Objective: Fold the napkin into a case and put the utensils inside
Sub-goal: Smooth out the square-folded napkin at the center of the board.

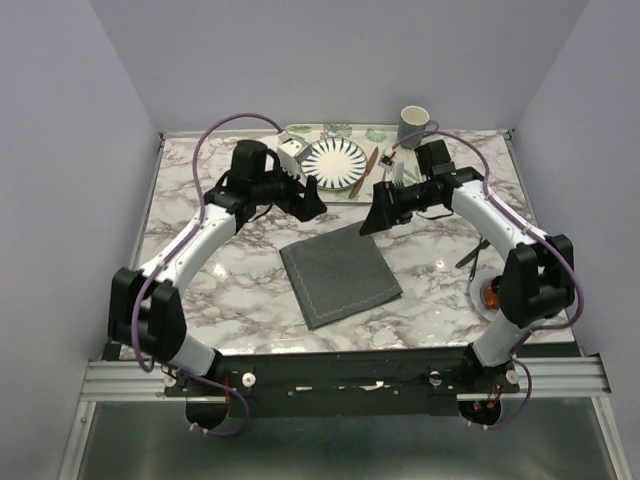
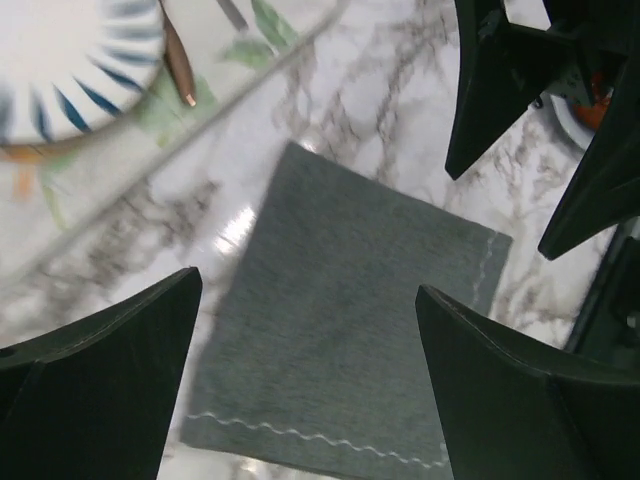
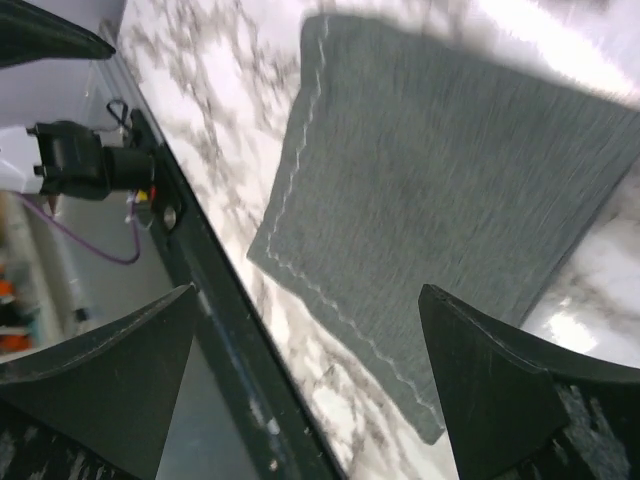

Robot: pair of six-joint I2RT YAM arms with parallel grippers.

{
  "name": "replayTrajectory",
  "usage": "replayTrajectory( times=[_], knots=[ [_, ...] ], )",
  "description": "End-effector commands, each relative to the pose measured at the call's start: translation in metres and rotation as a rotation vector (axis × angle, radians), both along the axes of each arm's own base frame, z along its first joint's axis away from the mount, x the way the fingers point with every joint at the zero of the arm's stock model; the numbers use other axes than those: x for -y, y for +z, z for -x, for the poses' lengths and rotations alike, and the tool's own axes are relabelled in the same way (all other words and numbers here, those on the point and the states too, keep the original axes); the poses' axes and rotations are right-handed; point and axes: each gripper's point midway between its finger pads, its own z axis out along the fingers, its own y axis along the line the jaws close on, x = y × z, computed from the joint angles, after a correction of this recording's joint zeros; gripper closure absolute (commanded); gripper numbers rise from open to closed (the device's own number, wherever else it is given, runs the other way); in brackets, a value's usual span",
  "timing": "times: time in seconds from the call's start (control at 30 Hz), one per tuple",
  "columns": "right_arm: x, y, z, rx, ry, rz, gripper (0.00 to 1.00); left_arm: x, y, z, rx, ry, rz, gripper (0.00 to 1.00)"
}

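Seen from above, the napkin point(image 1: 340, 274) lies flat, with the plate point(image 1: 336, 160), knife point(image 1: 357, 172) and mug point(image 1: 414, 125) beyond it. Only the wrist cameras show its wavy stitching point(image 2: 300, 434). The left gripper point(image 1: 312, 200) and right gripper point(image 1: 372, 215) hang above the napkin's far edge, jaws wide apart and empty.

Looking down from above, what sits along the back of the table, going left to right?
plate → knife → mug

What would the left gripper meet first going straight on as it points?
Likely the napkin, flat dead ahead of the open left gripper; nothing shows in between, though depth is unclear.
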Motion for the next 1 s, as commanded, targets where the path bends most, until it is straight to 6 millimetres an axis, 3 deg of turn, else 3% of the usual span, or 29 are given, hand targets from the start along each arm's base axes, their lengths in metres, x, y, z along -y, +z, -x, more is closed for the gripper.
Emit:
replayTrajectory(
  times=[0.0,0.13,0.2,0.37,0.5,0.63,0.73,0.83,0.93,0.97],
  knots=[
    [-0.006,-0.051,0.048,-0.318,0.009,-0.016,0.00,0.025,-0.056,0.041,-0.422,-0.100,0.189,0.01],
    [-0.002,-0.089,0.063,-0.449,-0.010,0.023,0.00,0.029,-0.098,0.054,-0.639,-0.071,0.271,0.01],
    [0.001,-0.106,0.066,-0.488,-0.017,0.054,0.00,0.025,-0.119,0.049,-0.701,-0.045,0.275,0.01],
    [0.013,-0.148,0.062,-0.541,-0.033,0.177,0.00,-0.004,-0.172,0.038,-0.828,0.088,0.268,0.01],
    [0.021,-0.168,0.045,-0.551,-0.053,0.245,0.00,-0.022,-0.188,0.038,-0.876,0.138,0.280,0.01],
    [0.018,-0.174,0.020,-0.509,-0.051,0.273,0.00,-0.032,-0.208,0.060,-0.965,0.186,0.276,0.01],
    [0.019,-0.178,0.010,-0.476,-0.019,0.288,0.00,-0.040,-0.208,0.070,-0.990,0.229,0.312,0.01],
    [0.018,-0.165,-0.004,-0.394,0.025,0.288,0.00,-0.042,-0.196,0.081,-0.978,0.212,0.332,0.01],
    [0.011,-0.124,0.003,-0.342,0.094,0.204,0.00,-0.042,-0.169,0.086,-0.912,0.168,0.349,0.01],
    [0.004,-0.091,0.010,-0.310,0.116,0.124,0.00,-0.041,-0.159,0.083,-0.880,0.155,0.354,0.01]
  ],
)
